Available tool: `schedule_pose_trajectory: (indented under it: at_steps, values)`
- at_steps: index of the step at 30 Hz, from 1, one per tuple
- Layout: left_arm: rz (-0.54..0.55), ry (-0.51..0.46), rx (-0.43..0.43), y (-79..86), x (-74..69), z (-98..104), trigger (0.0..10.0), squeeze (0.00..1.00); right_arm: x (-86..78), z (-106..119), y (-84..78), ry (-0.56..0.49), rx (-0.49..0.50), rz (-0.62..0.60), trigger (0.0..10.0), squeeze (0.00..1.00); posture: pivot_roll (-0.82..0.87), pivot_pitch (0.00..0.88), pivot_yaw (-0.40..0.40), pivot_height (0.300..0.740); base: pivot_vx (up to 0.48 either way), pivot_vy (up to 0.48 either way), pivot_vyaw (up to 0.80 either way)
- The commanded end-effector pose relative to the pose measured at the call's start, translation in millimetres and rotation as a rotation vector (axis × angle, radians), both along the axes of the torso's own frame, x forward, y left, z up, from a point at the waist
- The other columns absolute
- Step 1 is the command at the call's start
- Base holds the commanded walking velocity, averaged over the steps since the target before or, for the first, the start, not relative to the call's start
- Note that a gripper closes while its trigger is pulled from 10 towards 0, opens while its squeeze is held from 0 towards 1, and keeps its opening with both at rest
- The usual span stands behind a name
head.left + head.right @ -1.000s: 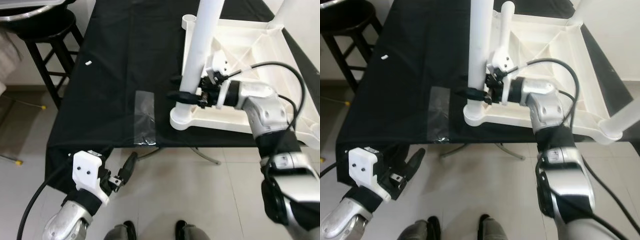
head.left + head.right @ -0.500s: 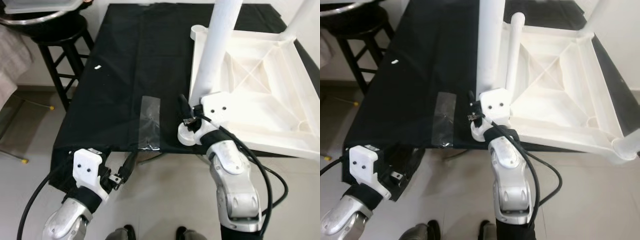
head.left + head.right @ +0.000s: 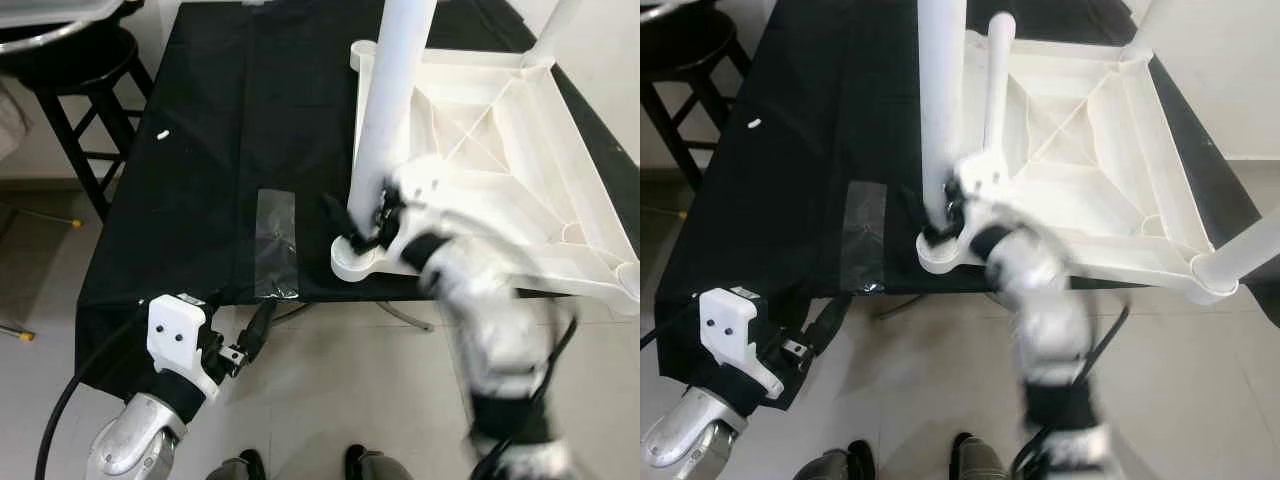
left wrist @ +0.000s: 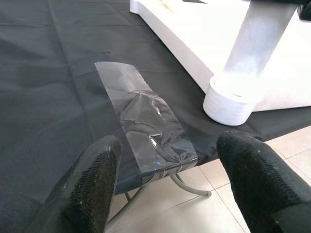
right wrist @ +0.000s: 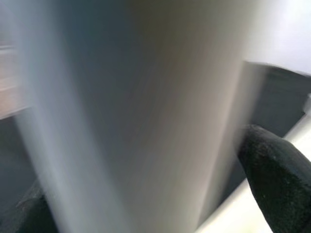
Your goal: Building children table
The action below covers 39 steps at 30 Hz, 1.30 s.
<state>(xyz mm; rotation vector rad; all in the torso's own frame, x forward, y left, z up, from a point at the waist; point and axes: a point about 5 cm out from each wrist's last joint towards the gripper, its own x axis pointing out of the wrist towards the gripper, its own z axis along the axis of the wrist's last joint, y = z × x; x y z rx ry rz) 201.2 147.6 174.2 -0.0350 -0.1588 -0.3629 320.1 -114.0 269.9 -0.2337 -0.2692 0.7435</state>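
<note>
Left eye view: black-clothed table (image 3: 220, 130) carries upturned white tabletop (image 3: 500, 150), near corner overhanging front edge; hard moulded plastic, likely light, stiff, slick; awkward by bulk, better gripped at rim or leg base; white leg (image 3: 385, 130) stands upright in near corner socket; right gripper (image 3: 350, 222), blurred, at leg base, fingers straddling leg, clamped or not cannot tell; left gripper (image 4: 170, 179) hangs low before table edge, fingers apart, holding nothing; clear tape strip (image 3: 277, 245) on cloth beside socket.

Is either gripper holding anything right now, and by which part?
Left gripper: nothing, open. Right gripper straddles the table leg just above its socket; blur hides whether it is clamped.
</note>
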Motion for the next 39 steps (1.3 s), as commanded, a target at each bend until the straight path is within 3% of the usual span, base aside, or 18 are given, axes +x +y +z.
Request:
schedule_pose_trajectory:
  at_steps: [1,5,13,14,15,16,20,27,29,30,31,33,34,35,36,37,38,39]
  values:
    - [0.001,0.020,-0.001,-0.7,-2.1,-4,10.0,0.00,-0.1,-5,4.5,0.013,-0.070,0.172,10.0,0.00,-0.01,0.273,-0.043,0.740,0.000,0.000,0.00]
    - [0.003,0.020,0.000,-0.8,-2.6,-4,10.0,0.00,13.7,0,-5.5,0.029,-0.188,0.284,10.0,0.00,0.00,0.276,-0.041,0.740,0.000,0.000,0.00]
    - [0.001,0.021,0.002,-1.2,-3.2,-4,10.0,0.00,25.9,16,-11.0,0.042,-0.197,0.374,10.0,0.00,0.01,0.276,-0.037,0.740,0.000,0.000,0.00]
    - [0.000,0.022,0.003,-1.4,-3.5,-4,10.0,0.00,29.2,23,-12.4,0.041,-0.194,0.426,3.8,0.00,0.01,0.276,-0.036,0.740,0.000,0.000,0.00]
    - [0.000,0.022,0.003,-1.4,-3.5,-4,10.0,0.00,29.2,23,-12.4,0.041,-0.194,0.426,3.8,0.00,0.01,0.276,-0.036,0.740,0.000,0.000,0.00]
    - [0.000,0.022,0.004,-1.5,-3.7,-4,10.0,0.00,30.7,27,-13.6,0.052,-0.195,0.484,0.0,0.00,0.01,0.276,-0.036,0.740,0.000,0.000,0.00]
    - [0.000,0.024,0.004,-1.6,-4.0,-4,10.0,0.00,34.7,31,-19.0,0.067,-0.214,0.582,0.0,0.00,0.01,0.279,-0.034,0.740,0.000,0.000,0.00]
    - [-0.001,0.025,0.003,-1.5,-3.9,-4,10.0,0.00,33.6,28,-22.4,0.071,-0.207,0.583,0.0,0.00,0.01,0.281,-0.030,0.740,0.000,0.000,0.00]
    - [-0.002,0.026,0.002,-1.4,-3.7,-5,10.0,0.00,32.3,22,-26.5,0.067,-0.198,0.529,0.0,0.00,-0.01,0.285,-0.031,0.740,0.000,0.000,0.00]
    - [-0.003,0.028,0.001,-0.8,-3.8,-5,10.0,0.00,27.8,10,-25.8,0.099,-0.126,0.401,0.0,0.00,-0.02,0.291,-0.033,0.740,0.000,0.000,0.00]
    - [-0.003,0.028,0.001,-0.8,-3.8,-5,10.0,0.00,27.8,10,-25.8,0.099,-0.126,0.401,0.0,0.00,-0.02,0.291,-0.033,0.740,0.000,0.000,0.00]
    - [-0.001,0.029,0.002,1.9,-4.7,-5,10.0,0.00,16.6,-21,-12.8,0.140,-0.061,0.022,0.0,0.00,-0.03,0.301,-0.026,0.740,0.000,0.000,0.00]
    - [-0.001,0.029,0.002,1.9,-4.7,-5,10.0,0.00,16.6,-21,-12.8,0.140,-0.061,0.022,0.0,0.00,-0.03,0.301,-0.026,0.740,0.000,0.000,0.00]
    - [0.000,0.030,0.003,2.7,-4.7,-5,10.0,0.00,6.6,-37,-10.9,0.166,0.018,-0.288,0.0,0.00,-0.03,0.301,-0.026,0.740,0.000,0.000,0.00]
    - [0.000,0.030,0.003,2.7,-4.7,-5,10.0,0.00,6.6,-37,-10.9,0.166,0.018,-0.288,0.0,0.00,-0.03,0.301,-0.026,0.740,0.000,0.000,0.00]
    - [-0.001,0.030,0.005,2.8,-3.6,-4,10.0,0.00,-11.9,-53,-2.0,0.203,0.059,-0.440,0.0,0.00,-0.03,0.308,-0.013,0.740,0.000,0.000,0.00]
    - [-0.001,0.030,0.005,2.8,-3.6,-4,10.0,0.00,-11.9,-53,-2.0,0.203,0.059,-0.440,0.0,0.00,-0.03,0.308,-0.013,0.740,0.000,0.000,0.00]
    - [-0.005,0.031,0.007,2.2,-2.4,-4,10.0,0.00,-23.4,-64,5.7,0.251,0.100,-0.509,0.0,0.00,-0.03,0.302,-0.005,0.740,0.000,0.000,0.00]
